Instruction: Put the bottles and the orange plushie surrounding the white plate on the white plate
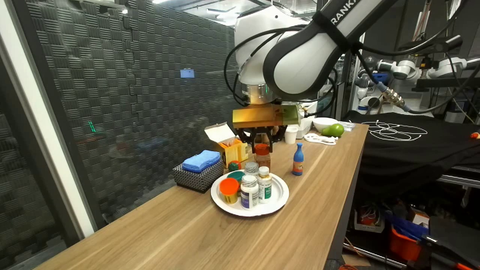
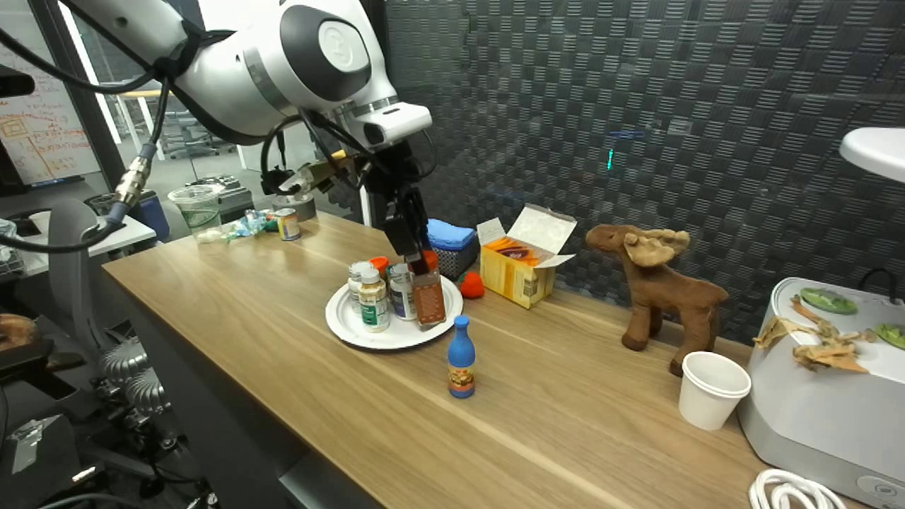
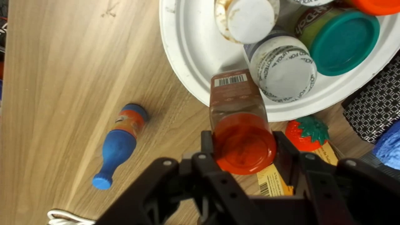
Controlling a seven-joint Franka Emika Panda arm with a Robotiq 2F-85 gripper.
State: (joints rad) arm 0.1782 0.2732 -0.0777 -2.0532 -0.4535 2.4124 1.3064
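Red cap (image 1: 262, 149) of the reddish bottle (image 2: 429, 300) is btw. both fingers (image 3: 285, 150) of the gripper (image 3: 244, 145), w/ one finger against each side. The jaws stand only partly apart, as wide as this cap, so the bottle is grasped by its top & approx. upright. The fingers point downward.

For the clock, I take the white plate (image 1: 278, 195) as the face, w/ 12 at the top in an exterior view. The grasped bottle is at the rim, near 1 o'clock. Perhaps its base touches the plate, but the contact is not clearly visible. Just beside it, toward the centre, stands a white bottle (image 3: 282, 75) w/ printed letters around the cap. Also upright on the plate are a purple-labelled bottle (image 1: 249, 195) and, at its 2 o'clock, a green-labelled bottle (image 1: 265, 190).

On the wooden table (image 1: 210, 240), the blue bottle (image 1: 298, 162) is standing upright at 2 o'clock, apart from the plate & the gripper. The orange-red strawberry toy (image 2: 471, 285) lies at 11, just beside the rim. Farther in the same direction is an open yellow carton (image 2: 508, 277), & at 10 a dark patterned box (image 1: 200, 180) w/ a blue cloth (image 1: 201, 161) on top.
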